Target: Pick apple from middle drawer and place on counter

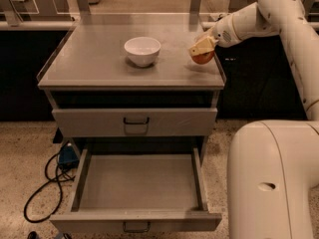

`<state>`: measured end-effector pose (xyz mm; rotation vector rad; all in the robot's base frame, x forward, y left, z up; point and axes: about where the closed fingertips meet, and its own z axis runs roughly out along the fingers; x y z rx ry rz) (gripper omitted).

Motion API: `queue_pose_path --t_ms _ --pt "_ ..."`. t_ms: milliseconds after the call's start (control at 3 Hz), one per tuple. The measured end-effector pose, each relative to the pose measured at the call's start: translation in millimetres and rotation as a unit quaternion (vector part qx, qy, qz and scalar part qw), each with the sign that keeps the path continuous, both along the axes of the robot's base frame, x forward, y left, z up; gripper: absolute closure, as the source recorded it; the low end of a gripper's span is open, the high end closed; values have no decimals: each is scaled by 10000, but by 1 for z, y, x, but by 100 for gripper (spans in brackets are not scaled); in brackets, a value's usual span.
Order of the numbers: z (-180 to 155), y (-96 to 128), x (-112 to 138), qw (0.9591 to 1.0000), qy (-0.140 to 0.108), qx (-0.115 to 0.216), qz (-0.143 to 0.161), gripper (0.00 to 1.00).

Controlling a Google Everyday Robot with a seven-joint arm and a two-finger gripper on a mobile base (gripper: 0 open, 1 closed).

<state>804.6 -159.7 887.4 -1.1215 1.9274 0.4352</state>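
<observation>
I have the gripper on the end of the white arm reaching in from the right. Its pale tan fingers are clamped on the small round red-orange apple. The apple sits low over the near right corner of the broad matte grey metal counter, just inside the thin rim, with a soft shadow under it. I cannot tell from my view whether it touches the surface or hangs just above it.

Well apart from it, near the middle of the counter, stands a white round bowl, upright. From my angle I see its pale inner wall and outer side.

Below the counter, the taller grey drawer front with the black loop handle is pushed in flush.

Under that, the wide shallow grey metal middle drawer is pulled far out toward me. Its flat floor shows from one low side wall to the other, with the narrow front panel and small dark handle at the bottom of my view.

On the speckled floor to the left of the cabinet, a black cable loops around beside a small blue object. The robot's rounded white arm fills the lower right.
</observation>
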Motion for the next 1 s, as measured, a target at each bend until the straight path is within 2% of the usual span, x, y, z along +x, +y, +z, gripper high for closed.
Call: queue_pose_path --t_ms 333,667,1000 --pt "-32 31 -4 9986 365 77 382 100" --pt "-26 31 -4 9986 365 77 382 100" --pt "-27 31 -4 9986 365 77 382 88"
